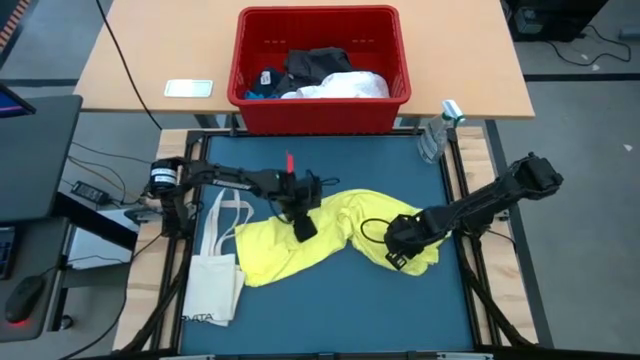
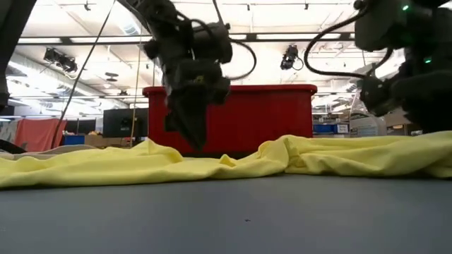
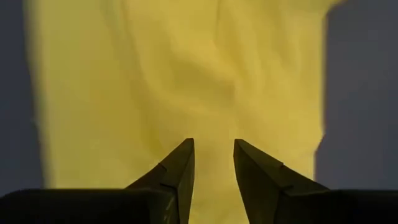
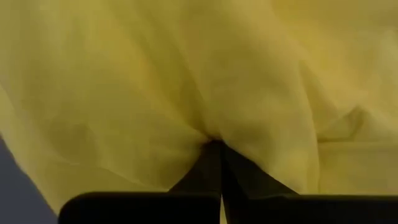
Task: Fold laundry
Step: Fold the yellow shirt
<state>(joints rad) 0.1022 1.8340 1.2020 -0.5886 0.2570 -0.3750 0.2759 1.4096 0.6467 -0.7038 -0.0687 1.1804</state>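
The bright yellow garment (image 1: 300,245) lies rumpled across the middle of the blue mat. It also shows in the low view as a low yellow ridge (image 2: 141,166). My left gripper (image 1: 305,226) points down over its far left part, fingers slightly open (image 3: 214,149) just above the cloth with nothing between them. My right gripper (image 1: 398,250) is low on the garment's right part, shut on the cloth (image 4: 216,144). White and dark garments (image 1: 320,75) lie in the red bin. My right gripper pinches a pucker of the yellow garment's right part (image 4: 211,134) between its two fingers; the cloth gathers in creases toward the shut fingertips. It comes slanting down from the table's right side. The garment lies slack on the mat around the hold.
The red bin (image 1: 250,100) stands at the mat's far edge. A cream tote bag (image 1: 215,265) lies along the left side of the mat. A clear bottle (image 1: 437,135) stands at the far right corner. Bare blue mat (image 1: 340,310) lies toward the near edge.
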